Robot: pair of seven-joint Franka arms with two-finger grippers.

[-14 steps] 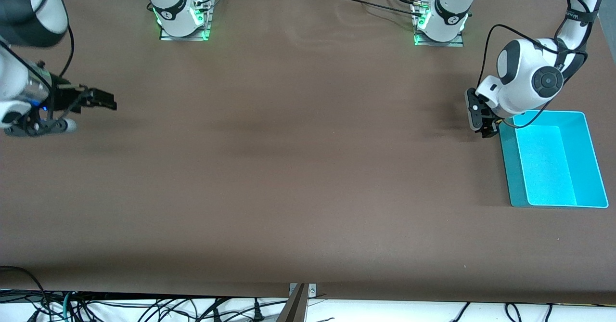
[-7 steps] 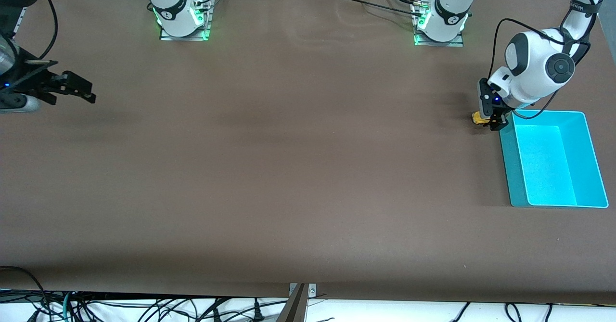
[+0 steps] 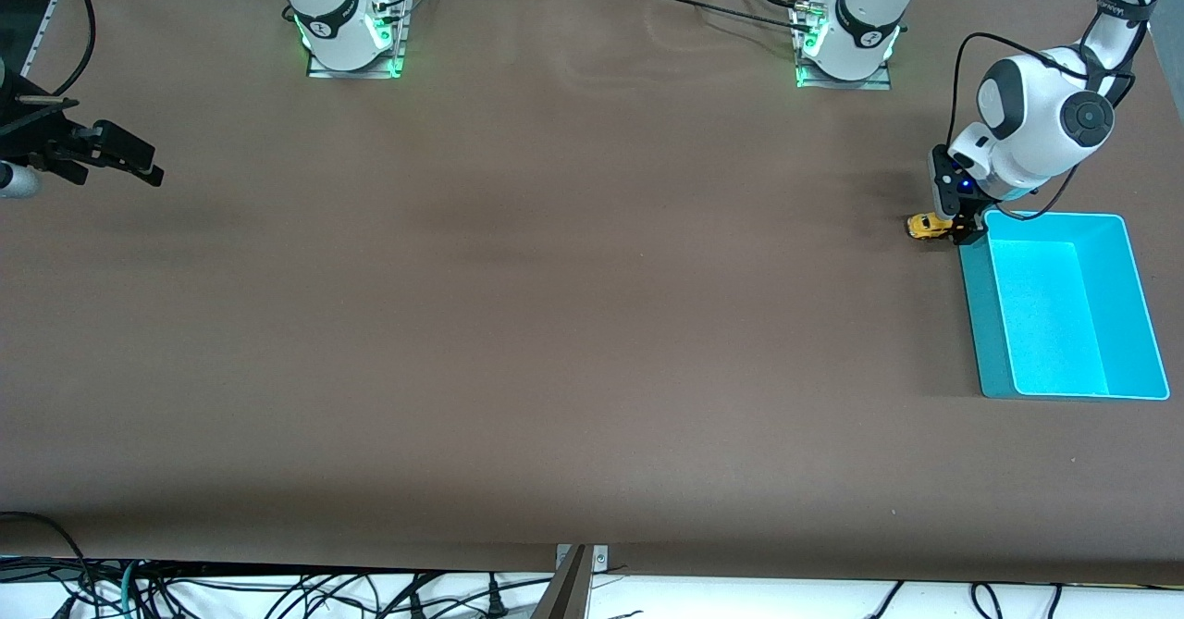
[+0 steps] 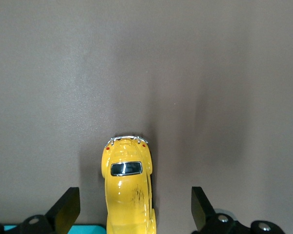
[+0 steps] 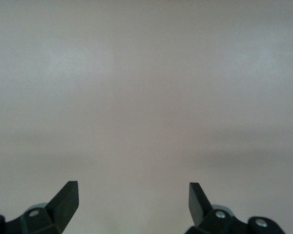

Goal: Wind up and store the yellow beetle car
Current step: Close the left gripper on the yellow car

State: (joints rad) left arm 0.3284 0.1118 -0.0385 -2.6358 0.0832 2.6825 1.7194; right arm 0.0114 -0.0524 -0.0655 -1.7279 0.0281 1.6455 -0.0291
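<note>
Turquoise bin (image 3: 1138,304) holds nothing; yellow beetle car (image 3: 928,226) beside it.

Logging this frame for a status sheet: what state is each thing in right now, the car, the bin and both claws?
Yellow car: upright on its wheels on the table, beside the bin, not gripped.
Turquoise bin: open-topped, nothing in it.
Left claw: open, fingers on either side of the car without touching it.
Right claw: open, holding nothing, over bare table at the right arm's end.
</note>
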